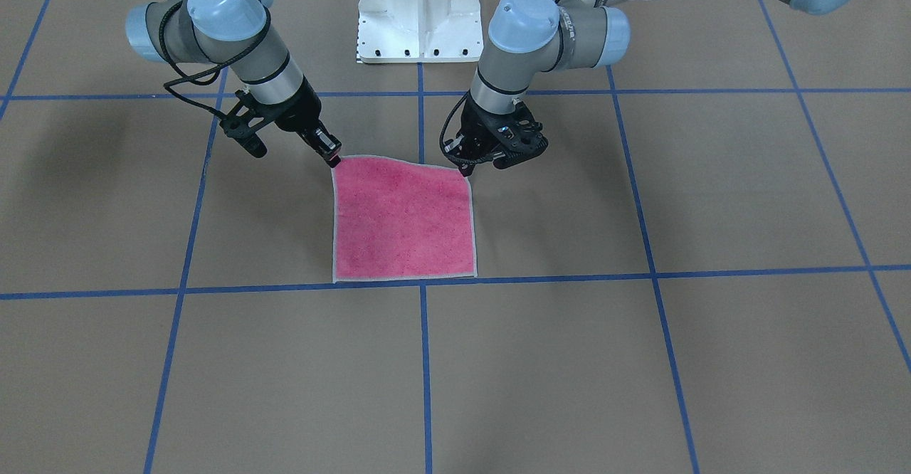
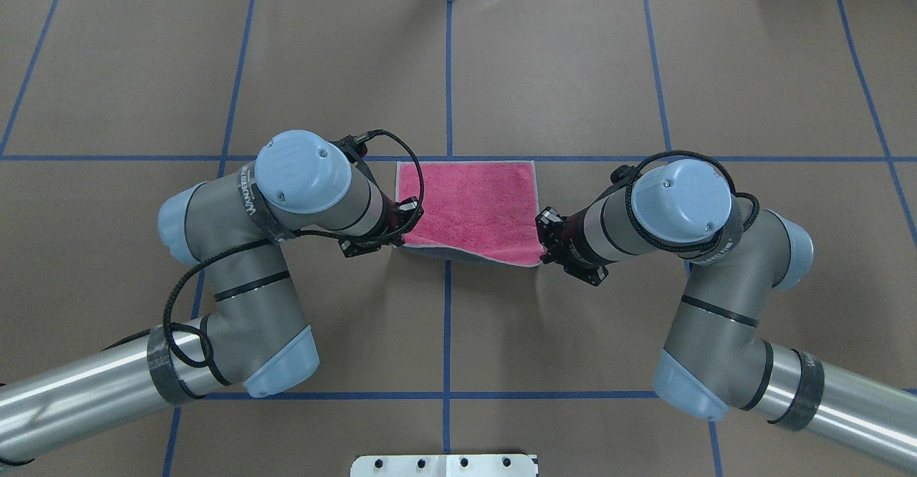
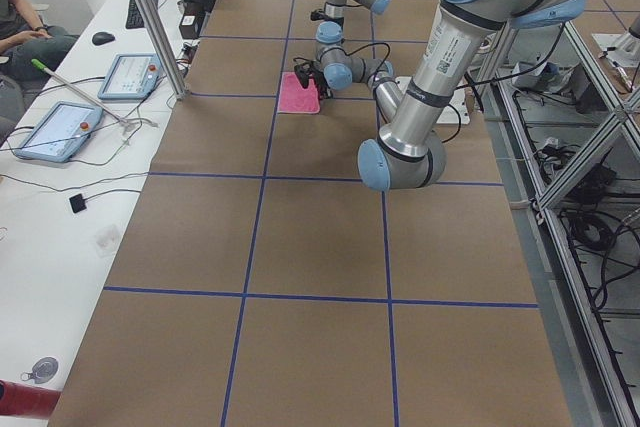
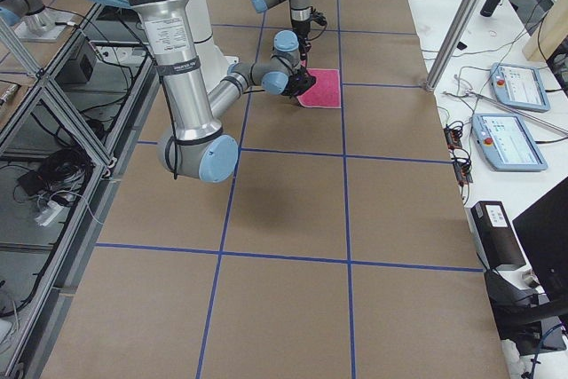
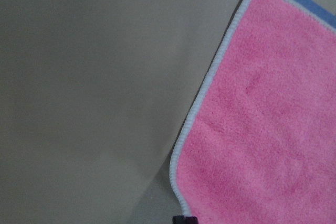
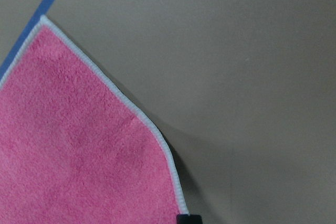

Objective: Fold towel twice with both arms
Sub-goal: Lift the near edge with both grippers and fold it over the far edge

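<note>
Gripping the towel (image 1: 402, 221) by its two robot-side corners, left gripper (image 1: 466, 169) and right gripper (image 1: 333, 161) both clenched on cloth; pink face up, that edge slightly raised, opposite edge flat on the table (image 1: 640, 360) along a blue tape line (image 1: 569, 277)

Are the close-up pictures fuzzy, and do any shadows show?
Left wrist view: the towel is soft-focused, with a dim shadow beside its border. Right wrist view: equally soft, with a darker shadow under the edge. Front-facing view: sharp, with diffuse shadows on the table.
</note>
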You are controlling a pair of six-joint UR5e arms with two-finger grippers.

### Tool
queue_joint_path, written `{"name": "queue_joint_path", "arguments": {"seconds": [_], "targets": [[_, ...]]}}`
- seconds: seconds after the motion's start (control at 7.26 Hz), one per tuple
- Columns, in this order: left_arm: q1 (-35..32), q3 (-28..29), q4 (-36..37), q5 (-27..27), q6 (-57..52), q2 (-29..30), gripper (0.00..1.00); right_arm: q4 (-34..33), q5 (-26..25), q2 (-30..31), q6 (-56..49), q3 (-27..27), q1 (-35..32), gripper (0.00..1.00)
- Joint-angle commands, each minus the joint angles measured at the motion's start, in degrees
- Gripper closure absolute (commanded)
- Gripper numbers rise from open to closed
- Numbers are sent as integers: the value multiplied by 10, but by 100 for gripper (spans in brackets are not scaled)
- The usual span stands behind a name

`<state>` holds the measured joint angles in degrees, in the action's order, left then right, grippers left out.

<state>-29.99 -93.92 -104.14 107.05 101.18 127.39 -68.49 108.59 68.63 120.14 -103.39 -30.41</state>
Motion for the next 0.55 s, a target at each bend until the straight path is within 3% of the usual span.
{"name": "queue_joint_path", "arguments": {"seconds": [0.0,0.41], "targets": [[-32,37,-3,0,5,32,100,-16,6,-48,-2,48,-34,100],[-55,85,-6,0,2,56,100,-14,20,-121,-24,149,-73,100]]}}
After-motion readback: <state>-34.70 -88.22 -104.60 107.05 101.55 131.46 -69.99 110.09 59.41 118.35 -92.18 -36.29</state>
